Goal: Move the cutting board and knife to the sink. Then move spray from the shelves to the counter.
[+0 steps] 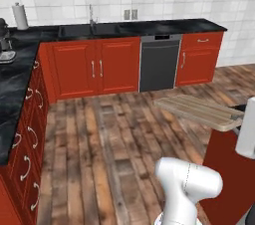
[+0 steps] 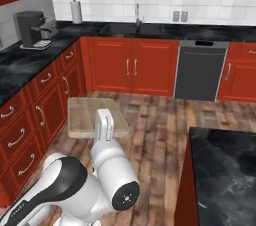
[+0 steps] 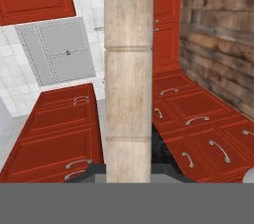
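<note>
Red cabinets ring this kitchen, with the black counter (image 2: 30, 65) along 2 walls and plank floor between; the sink (image 2: 125, 29) sits far off under its faucet. I am in step 1; the cutting board (image 2: 90, 115) hangs level over the floor, carried, its edge clamped in my gripper (image 3: 128, 176), jaws narrow on it. I cannot spot the knife. Next, I judge, I must drive toward the sink and keep the board level.

one cutting board (image 1: 201, 109), one sink (image 2: 125, 29), one coffee machine (image 2: 31, 29), one dishwasher (image 2: 199, 70)
</note>
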{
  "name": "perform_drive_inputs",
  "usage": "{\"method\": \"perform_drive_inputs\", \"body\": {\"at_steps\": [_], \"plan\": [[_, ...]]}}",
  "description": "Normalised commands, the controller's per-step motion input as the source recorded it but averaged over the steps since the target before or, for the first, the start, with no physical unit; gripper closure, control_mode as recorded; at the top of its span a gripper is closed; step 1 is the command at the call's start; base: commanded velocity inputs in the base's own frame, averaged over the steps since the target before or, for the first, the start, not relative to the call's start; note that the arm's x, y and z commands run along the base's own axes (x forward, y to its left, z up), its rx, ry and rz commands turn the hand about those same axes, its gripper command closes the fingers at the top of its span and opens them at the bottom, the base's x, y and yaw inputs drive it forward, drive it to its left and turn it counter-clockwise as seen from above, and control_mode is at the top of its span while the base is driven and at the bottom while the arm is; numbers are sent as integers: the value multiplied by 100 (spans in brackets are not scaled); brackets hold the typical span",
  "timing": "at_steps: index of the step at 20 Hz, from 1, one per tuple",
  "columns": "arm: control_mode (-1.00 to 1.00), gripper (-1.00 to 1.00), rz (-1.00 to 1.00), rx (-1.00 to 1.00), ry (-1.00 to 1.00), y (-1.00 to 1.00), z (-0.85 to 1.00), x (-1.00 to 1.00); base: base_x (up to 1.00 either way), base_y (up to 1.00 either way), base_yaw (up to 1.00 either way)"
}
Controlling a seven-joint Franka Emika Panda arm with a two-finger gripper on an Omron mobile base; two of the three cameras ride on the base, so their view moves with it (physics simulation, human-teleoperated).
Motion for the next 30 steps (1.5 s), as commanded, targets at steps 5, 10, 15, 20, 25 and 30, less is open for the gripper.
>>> {"method": "perform_drive_inputs", "body": {"at_steps": [5, 10, 15, 20, 25, 30], "plan": [[100, 100, 0, 0, 0, 0, 0, 0, 57, 77, 0], [100, 100, 0, 0, 0, 0, 0, 0, 78, 52, 0], [100, 100, 0, 0, 0, 0, 0, 0, 91, 31, 0], [100, 100, 0, 0, 0, 0, 0, 0, 93, 25, 0], [100, 100, 0, 0, 0, 0, 0, 0, 94, 25, 0], [100, 100, 0, 0, 0, 0, 0, 0, 94, 24, 0]]}}
